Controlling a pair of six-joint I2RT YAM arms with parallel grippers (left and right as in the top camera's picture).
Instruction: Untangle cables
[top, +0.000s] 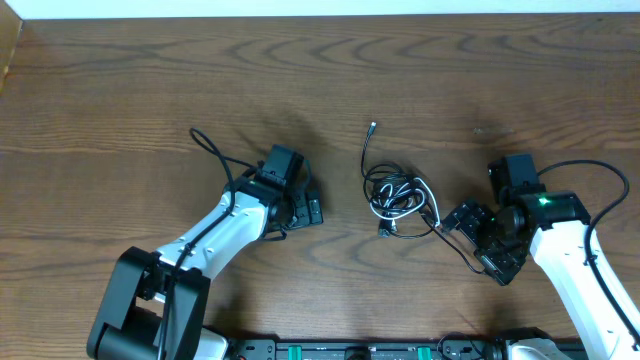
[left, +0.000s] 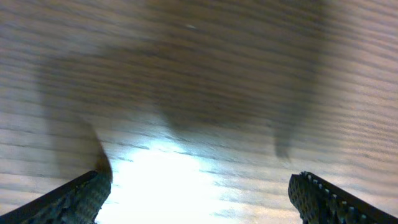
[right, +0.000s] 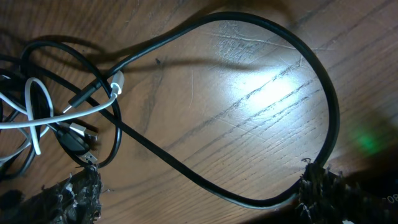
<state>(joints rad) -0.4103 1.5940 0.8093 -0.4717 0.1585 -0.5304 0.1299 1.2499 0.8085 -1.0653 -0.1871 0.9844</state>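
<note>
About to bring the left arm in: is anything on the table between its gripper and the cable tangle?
Nothing visible. Only bare table lies between the open left gripper and the tangled black cable and white cable.

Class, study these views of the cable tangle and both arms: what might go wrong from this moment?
1. A loop of the black cable lies within the open right end effector; closing and pulling there may tighten its crossings with the white cable rather than free them.
2. The left end effector hovers open over bare table, holding nothing, so both cables could simply slide together.
</note>
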